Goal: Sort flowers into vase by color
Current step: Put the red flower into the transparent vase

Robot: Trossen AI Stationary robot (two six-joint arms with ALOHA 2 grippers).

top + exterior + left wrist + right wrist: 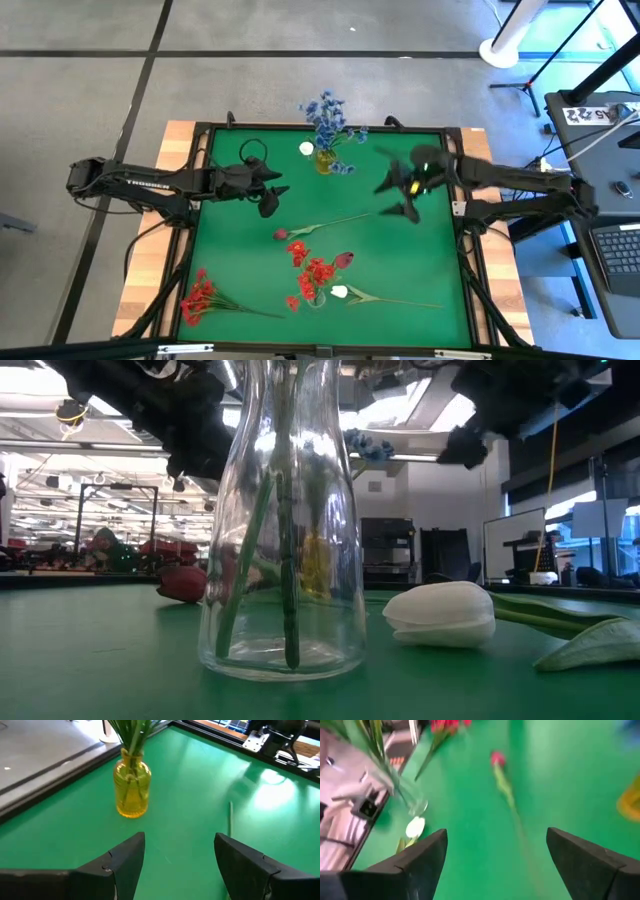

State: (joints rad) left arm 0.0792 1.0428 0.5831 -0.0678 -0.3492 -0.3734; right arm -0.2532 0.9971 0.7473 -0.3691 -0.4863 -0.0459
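Note:
A yellow vase [325, 160] [132, 787] holding blue flowers [325, 118] stands near the far edge, with a white bud [306, 149] beside it. A clear vase [315, 290] [285, 560] holds red flowers [318, 270] and a dark red bud. A pink-budded stem [318, 227] [497, 759] lies mid-table. A white tulip [340, 292] [440, 615] lies by the clear vase, and a red bunch [200, 298] lies near left. My left gripper [272, 198] [180, 850] is open, left of the yellow vase. My right gripper [390, 198] [495, 850] is open above the table, right of the pink stem.
A raised dark frame [455, 200] borders the green mat. Bare mat lies between the two grippers and along the right side [430, 260]. Tripod legs and a stand [520, 40] are beyond the far right corner, and a laptop [620, 250] sits to the right.

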